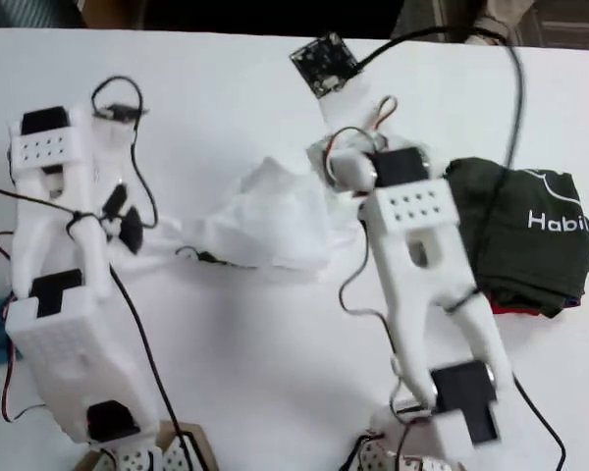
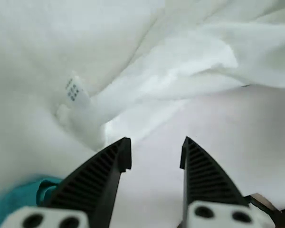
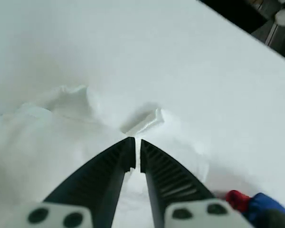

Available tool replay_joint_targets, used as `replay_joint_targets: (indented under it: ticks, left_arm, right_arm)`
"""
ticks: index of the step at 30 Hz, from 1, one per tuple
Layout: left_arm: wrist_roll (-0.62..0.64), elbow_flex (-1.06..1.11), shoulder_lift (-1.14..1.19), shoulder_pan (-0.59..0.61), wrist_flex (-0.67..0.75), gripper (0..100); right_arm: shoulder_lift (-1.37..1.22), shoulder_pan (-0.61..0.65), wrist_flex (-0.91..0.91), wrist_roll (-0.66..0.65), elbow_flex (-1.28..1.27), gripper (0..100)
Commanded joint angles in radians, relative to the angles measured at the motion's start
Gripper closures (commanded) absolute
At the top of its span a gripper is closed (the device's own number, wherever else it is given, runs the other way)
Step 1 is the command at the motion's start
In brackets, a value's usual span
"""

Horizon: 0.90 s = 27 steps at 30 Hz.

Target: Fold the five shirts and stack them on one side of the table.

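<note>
Since the white shirt [image 1: 275,221], crumpled on the table just beside the dark folded stack [image 1: 520,240], is light, limp and slow to hold a crease, I judge it needs taking by a hem or seam rather than by loose bulk. My right gripper [image 3: 137,141], at the shirt's edge nearer the stack, is closed to a slit and apparently pinches a fold. My left gripper [image 2: 155,142], at the edge farther from the stack, stands wide apart, holding nothing.
</note>
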<state>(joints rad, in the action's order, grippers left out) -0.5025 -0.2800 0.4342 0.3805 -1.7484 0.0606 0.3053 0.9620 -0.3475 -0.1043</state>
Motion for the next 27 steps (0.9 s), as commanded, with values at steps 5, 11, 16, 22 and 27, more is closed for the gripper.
replay_joint_targets:
  ticks: [5, 11, 16, 22, 27]
  left_arm:
    - [-0.009, 0.124, -0.064, 0.029, 0.078, 84]
    - [-0.011, 0.133, -0.066, 0.044, 0.086, 84]
    - [-0.011, 0.131, -0.066, 0.038, 0.089, 84]
    - [-0.009, 0.134, -0.066, 0.044, 0.087, 84]
    - [-0.009, 0.134, -0.068, 0.044, 0.086, 84]
  right_arm:
    - [-0.394, 0.042, -0.058, 0.086, 0.181, 85.8]
    - [-0.532, 0.079, 0.105, 0.086, 0.371, 85.8]
    - [-0.541, 0.087, 0.128, 0.086, 0.425, 85.8]
    - [-0.541, 0.087, 0.239, 0.091, 0.428, 85.5]
    - [-0.539, 0.068, 0.271, 0.094, 0.43, 85.4]
